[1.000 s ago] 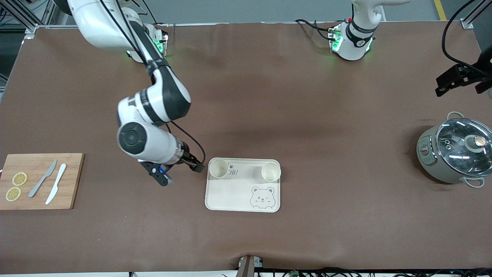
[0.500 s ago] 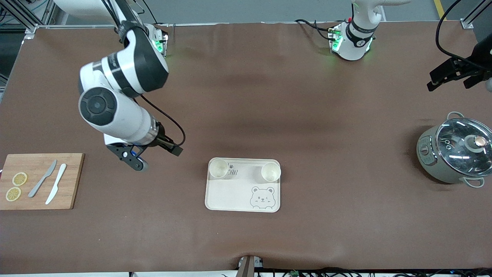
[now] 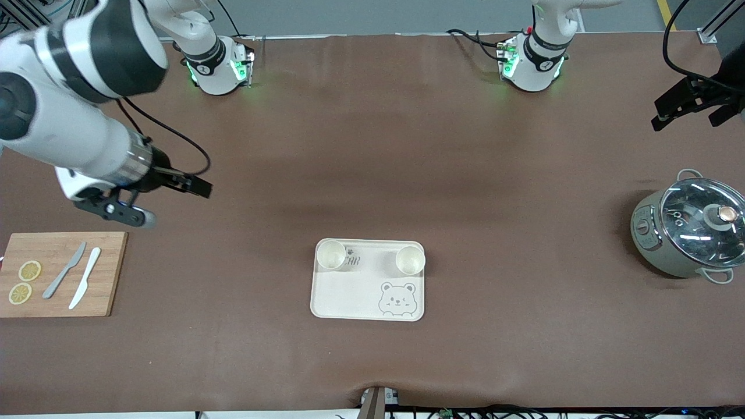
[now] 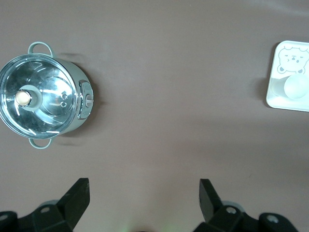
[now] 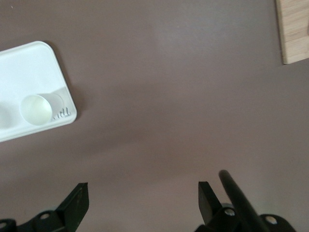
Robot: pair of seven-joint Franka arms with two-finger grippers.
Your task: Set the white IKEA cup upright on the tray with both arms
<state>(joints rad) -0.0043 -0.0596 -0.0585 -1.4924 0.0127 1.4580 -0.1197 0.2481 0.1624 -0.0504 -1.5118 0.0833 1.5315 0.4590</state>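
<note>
The cream tray (image 3: 349, 297) with the grey bear drawing lies near the table's middle. Two white cups (image 3: 330, 255) (image 3: 410, 260) stand upright on it, at the two corners farther from the front camera. My right gripper (image 3: 131, 215) is open and empty, high over bare table between the cutting board and the right arm's base. Its wrist view shows the tray (image 5: 24, 72) and one cup (image 5: 36, 108) beyond the open gripper (image 5: 143, 195). My left gripper (image 3: 687, 119) is open and empty, high over the left arm's end of the table. Its wrist view (image 4: 143, 193) shows the tray (image 4: 275, 96) with a cup (image 4: 294, 87).
A wooden cutting board (image 3: 58, 273) with two knives and lemon slices lies at the right arm's end; its corner shows in the right wrist view (image 5: 293, 29). A grey pot with a glass lid (image 3: 689, 227) stands at the left arm's end, also seen in the left wrist view (image 4: 41, 99).
My right arm has swung up and away from the tray toward its own end of the table. My left gripper has shifted slightly. The cups and tray have not moved.
</note>
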